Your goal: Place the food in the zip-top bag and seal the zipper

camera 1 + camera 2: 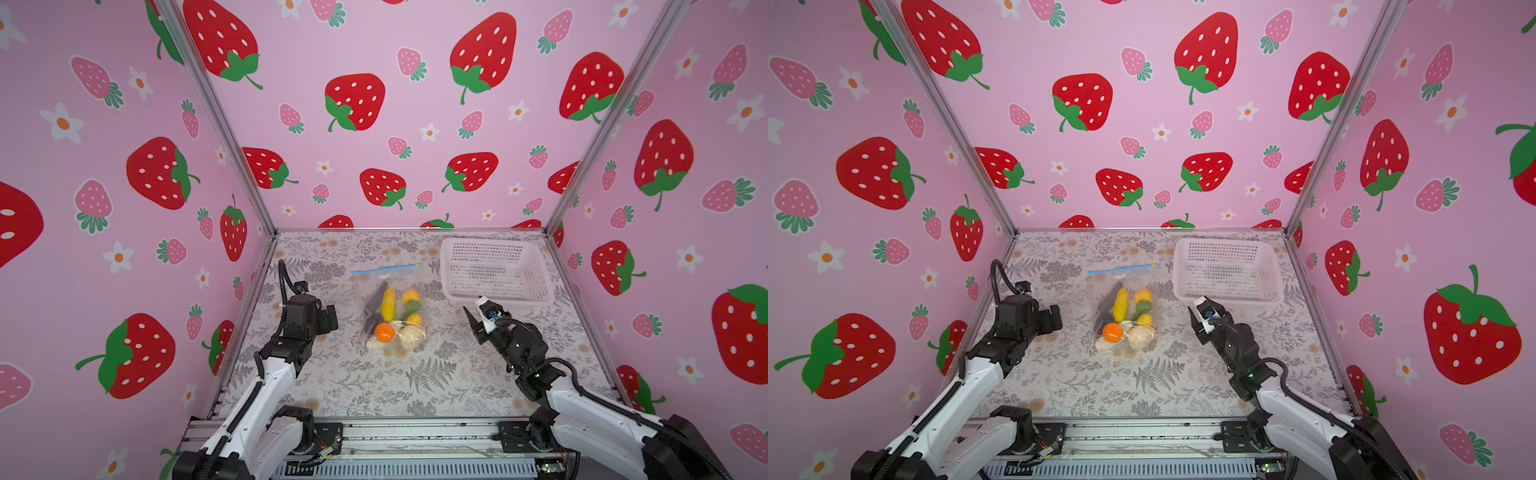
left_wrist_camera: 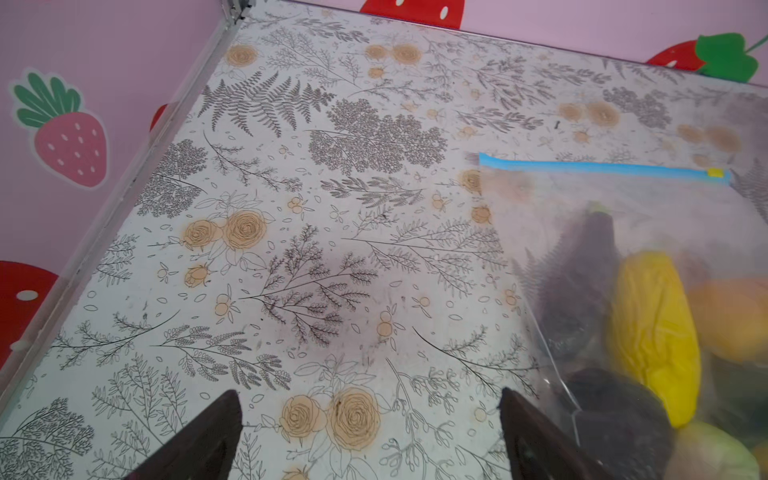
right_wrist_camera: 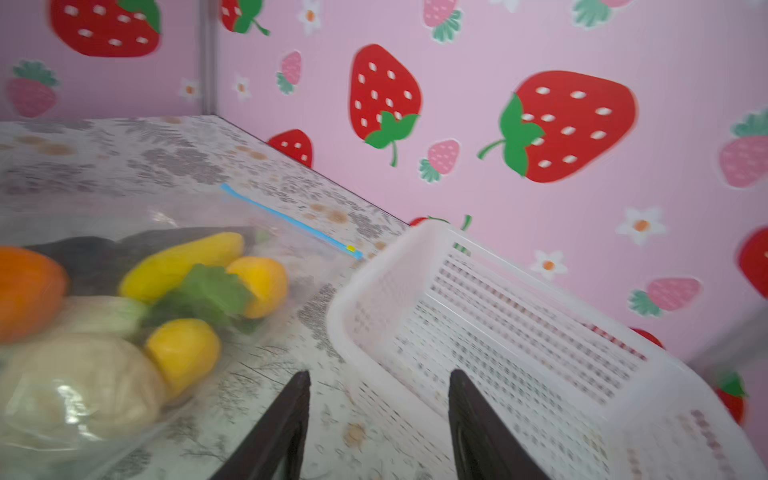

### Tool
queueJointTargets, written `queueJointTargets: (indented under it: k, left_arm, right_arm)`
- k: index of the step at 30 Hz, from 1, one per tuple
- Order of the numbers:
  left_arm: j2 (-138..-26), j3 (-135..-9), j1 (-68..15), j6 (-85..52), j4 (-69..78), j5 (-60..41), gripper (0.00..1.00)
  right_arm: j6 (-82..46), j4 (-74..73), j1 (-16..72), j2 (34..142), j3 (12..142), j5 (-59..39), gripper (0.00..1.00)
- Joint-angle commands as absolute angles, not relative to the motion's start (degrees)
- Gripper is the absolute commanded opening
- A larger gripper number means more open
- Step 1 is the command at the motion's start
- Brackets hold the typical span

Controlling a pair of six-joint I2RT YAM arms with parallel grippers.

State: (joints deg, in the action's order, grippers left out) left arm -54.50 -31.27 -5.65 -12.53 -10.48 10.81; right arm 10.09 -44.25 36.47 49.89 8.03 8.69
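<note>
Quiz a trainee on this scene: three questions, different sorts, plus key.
1. True or false: the orange toy fruit lies in the white perforated basket.
2. The yellow slider tab sits on the blue zipper at: A) the end by the basket; B) the middle; C) the opposite end.
3. Fill in: the right gripper holds ___.
Key: 1 false, it is in the zip-top bag; 2 A; 3 nothing.

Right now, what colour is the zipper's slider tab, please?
The slider tab is yellow; clearest in the left wrist view.
</note>
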Motion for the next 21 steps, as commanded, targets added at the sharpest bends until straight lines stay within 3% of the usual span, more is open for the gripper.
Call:
queueJointTargets:
  k: [1,12,16,21]
  left_arm:
    - [-58.79,-29.33,-3.8,-9.94,1.18,7.99,0.97]
    - [-71.93,-27.13,-3.22,-2.59,20.85,9.25,0.97]
    - [-76.37,-21.58,-1.7,0.39,41.06,1.94,0.97]
    - [-83.36,-19.54,0.67,-2.15,51.27,1.77,0.99]
  right_arm:
    - [10.33,-53.55,33.06,46.64,2.88,18.34,0.59]
    - [5.38,-76.94,19.89,61.31,-4.58,21.3,0.6]
    - [5.24,-89.28,16.38,72.62,-3.39,18.11,0.6]
    - [4.12,-95.93,13.22,82.53,-0.65,17.19,0.61]
